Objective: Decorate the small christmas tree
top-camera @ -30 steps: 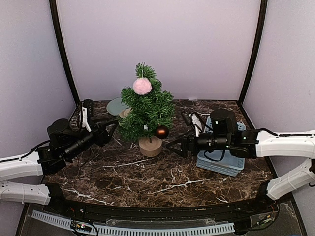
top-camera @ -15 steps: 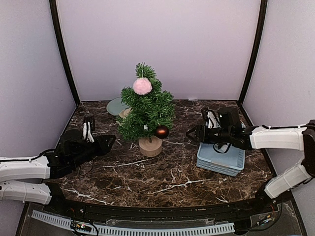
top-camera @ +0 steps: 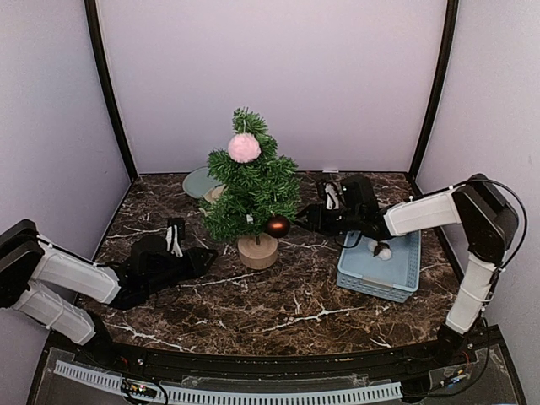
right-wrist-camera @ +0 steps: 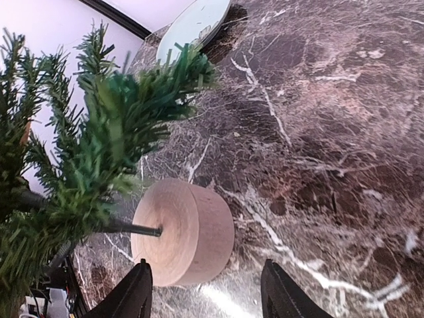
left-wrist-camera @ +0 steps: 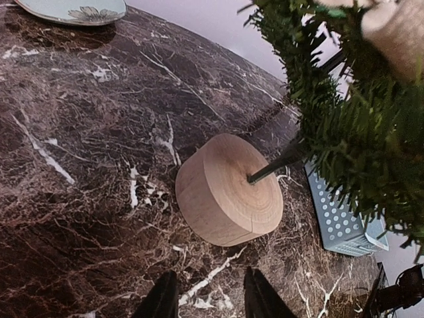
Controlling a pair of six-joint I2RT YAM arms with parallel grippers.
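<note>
Dark marble table [top-camera: 278, 314], small christmas tree [top-camera: 253, 181] midway between left hand [left-wrist-camera: 210, 277] and right hand [right-wrist-camera: 205, 265], both parted, empty

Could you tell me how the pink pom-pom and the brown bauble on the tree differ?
The pink pom-pom is fluffy; the brown bauble is glossy. The pom-pom hangs near the top, the bauble low down. Both are round, on the small christmas tree.

The top view looks down from behind; both wrist views, low and near, share the wooden stump [left-wrist-camera: 228, 199].
</note>
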